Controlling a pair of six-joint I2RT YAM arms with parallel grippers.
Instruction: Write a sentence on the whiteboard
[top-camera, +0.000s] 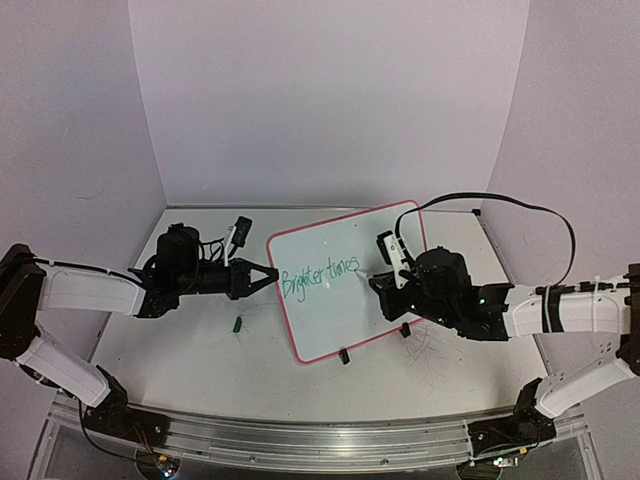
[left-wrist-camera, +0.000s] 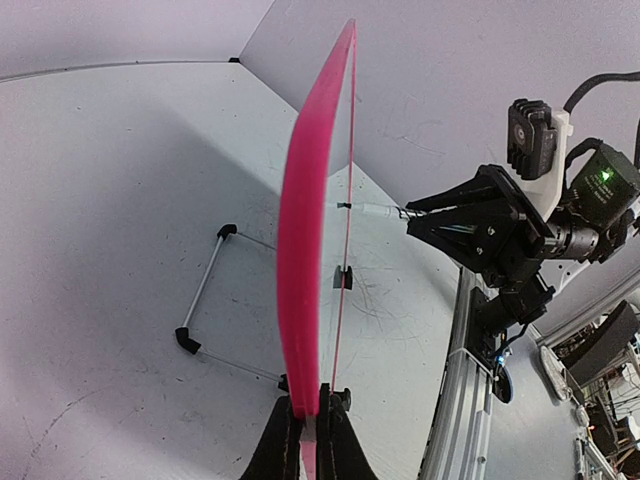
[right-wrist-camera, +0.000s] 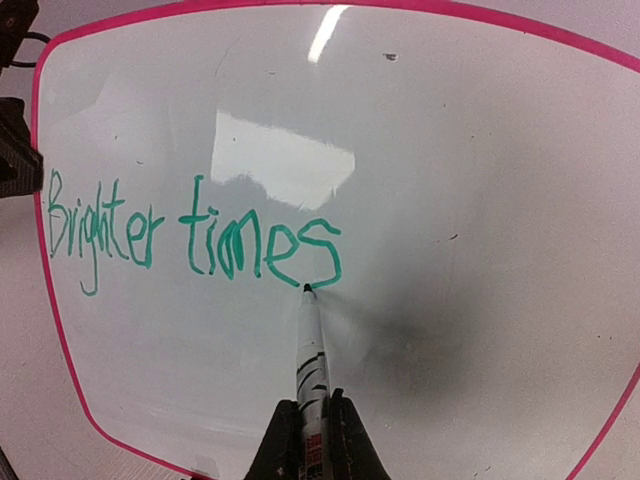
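The whiteboard (top-camera: 345, 315) stands tilted on the table, white with a red-pink frame. My left gripper (top-camera: 272, 273) is shut on its left edge; in the left wrist view the pink edge (left-wrist-camera: 305, 230) runs up from between my fingers (left-wrist-camera: 310, 405). Green handwriting on the board, the sentence (top-camera: 318, 277), reads "Brighter times" (right-wrist-camera: 190, 240). My right gripper (right-wrist-camera: 313, 405) is shut on a white marker (right-wrist-camera: 311, 350). Its tip touches the board at the end of the "s". In the top view the right gripper (top-camera: 385, 280) is at the board's right half.
A small green marker cap (top-camera: 238, 323) lies on the table below the left gripper. Two black feet (top-camera: 344, 355) stick out under the board's lower edge. A wire stand (left-wrist-camera: 215, 290) props the board from behind. A metal rail (top-camera: 300, 435) runs along the near edge.
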